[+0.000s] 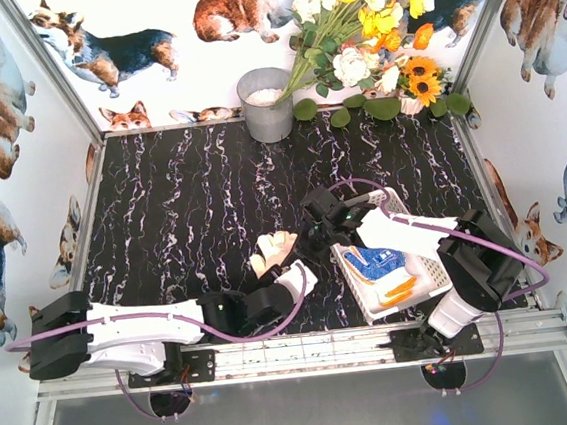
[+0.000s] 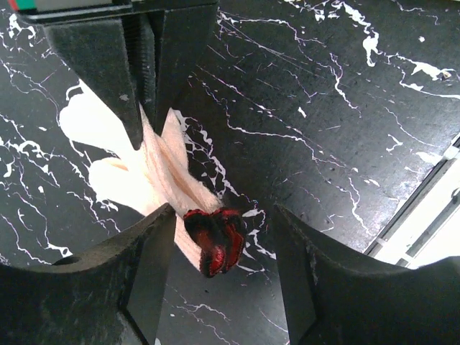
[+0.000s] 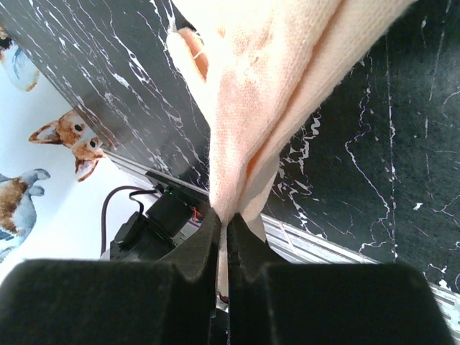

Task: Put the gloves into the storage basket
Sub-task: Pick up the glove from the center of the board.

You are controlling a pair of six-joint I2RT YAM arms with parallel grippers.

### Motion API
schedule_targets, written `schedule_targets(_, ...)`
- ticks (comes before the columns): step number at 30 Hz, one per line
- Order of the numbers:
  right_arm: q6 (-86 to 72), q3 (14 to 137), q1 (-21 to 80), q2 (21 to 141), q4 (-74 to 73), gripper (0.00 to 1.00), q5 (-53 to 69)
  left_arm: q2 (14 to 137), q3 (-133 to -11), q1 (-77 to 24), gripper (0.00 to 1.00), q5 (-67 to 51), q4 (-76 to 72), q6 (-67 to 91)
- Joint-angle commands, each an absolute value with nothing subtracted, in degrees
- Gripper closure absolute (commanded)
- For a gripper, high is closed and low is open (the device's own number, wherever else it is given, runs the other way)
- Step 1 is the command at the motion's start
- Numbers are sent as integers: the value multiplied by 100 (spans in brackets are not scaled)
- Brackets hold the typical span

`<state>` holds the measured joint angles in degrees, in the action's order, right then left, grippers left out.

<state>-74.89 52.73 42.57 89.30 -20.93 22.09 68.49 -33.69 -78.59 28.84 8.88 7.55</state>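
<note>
The cream glove (image 2: pixel 162 169) was outside the storage basket (image 1: pixel 373 309), above the tabletop (image 1: pixel 183 212). The right fingers (image 3: pixel 223 223) were clenched on a fold of its knit. From that pinch its long axis ran toward the left fingers (image 2: pixel 224 215), and its red-and-black cuff (image 2: pixel 215 241) sat in their gap. They stood released, gripping nothing. The basket held a blue-dotted glove (image 1: pixel 377 261) and an orange-cuffed glove (image 1: pixel 401 290). It lay just to the right of the right fingers, so that arm looked better placed.

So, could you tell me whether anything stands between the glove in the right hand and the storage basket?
Nothing visible does: the cream glove, pinched in the right hand, is just left of the storage basket; the open left hand sits beside the glove.
</note>
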Motion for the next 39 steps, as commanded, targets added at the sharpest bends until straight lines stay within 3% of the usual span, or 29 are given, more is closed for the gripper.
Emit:
schedule_targets(1, -7449, 5507, 4195, 8834, -1925, 100, 2329, 6930, -3537, -7948, 50, 3046, 879, 716)
schedule_targets(5, -7485, 5460, 4150, 8802, -1850, 100, 2394, 7062, -3575, -7962, 51, 3000, 883, 741)
schedule_targets(8, -7501, 5446, 4124, 8783, -1811, 100, 2430, 7202, -3605, -7974, 58, 3039, 908, 807)
schedule_targets(12, -7461, 5427, 4105, 8736, -1798, 100, 2437, 7284, -3710, -7992, 78, 3321, 1081, 981)
schedule_targets(15, -7349, 5395, 4096, 8724, -1680, 100, 2489, 7147, -3791, -7992, 99, 3423, 1216, 1077)
schedule_targets(16, -7299, 5378, 4096, 8714, -1645, 100, 2490, 7057, -3823, -7988, 100, 3415, 1266, 1131)
schedule_targets(20, -7253, 5287, 4096, 8605, -1560, 70, 2401, 6840, -3931, -7883, 100, 3153, 1402, 1453)
schedule_targets(24, -7307, 5109, 4096, 8417, -1411, 52, 2223, 6807, -3967, -7748, 100, 2877, 1408, 1769)
schedule_targets(39, -7199, 4895, 4211, 8184, -1991, 45, 1415, 6948, -4077, -7667, 100, 2939, 1474, 2073)
